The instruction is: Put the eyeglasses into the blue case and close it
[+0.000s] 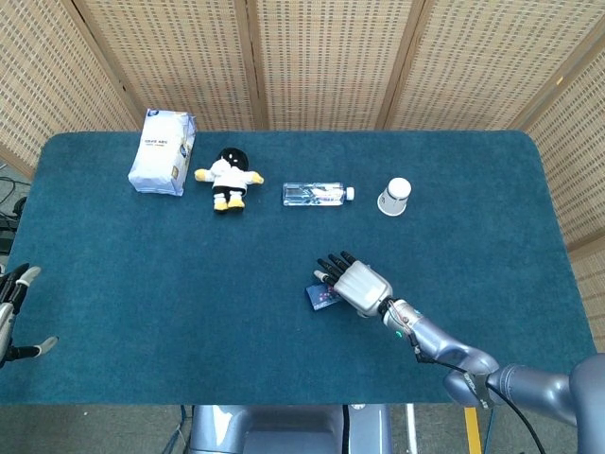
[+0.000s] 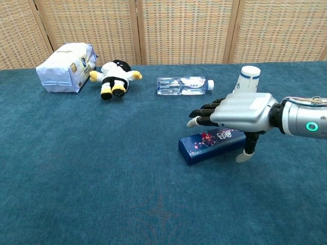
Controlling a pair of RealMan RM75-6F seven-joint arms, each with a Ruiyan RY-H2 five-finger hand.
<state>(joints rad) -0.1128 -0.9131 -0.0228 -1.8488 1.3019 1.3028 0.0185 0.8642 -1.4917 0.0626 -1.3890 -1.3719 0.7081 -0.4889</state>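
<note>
near the middle of the blue-carpeted worktop (image 1: 142, 274) i have the blue case (image 2: 212, 145) lying flat with its lid down, long side running slightly uphill to the right in the chest view. my right hand (image 2: 240, 113) hovers just over its right half, palm down, fingers (image 2: 204, 111) stretched out and apart with nothing in them; the thumb (image 2: 247, 149) hangs down just beside the case's right end, and i cannot tell whether it touches. from the head view the same hand covers most of the case, only the left end peeking out. i see no eyeglasses outside the case. my left hand (image 1: 13, 312) sits at the far left edge of the head view, off the worktop, fingers apart and holding nothing. along the back edge stand a white bag (image 1: 162, 151), a plush doll (image 1: 227, 178), a water bottle (image 1: 317, 194) on its side and a paper cup (image 1: 395, 197), all well apart from the case.
</note>
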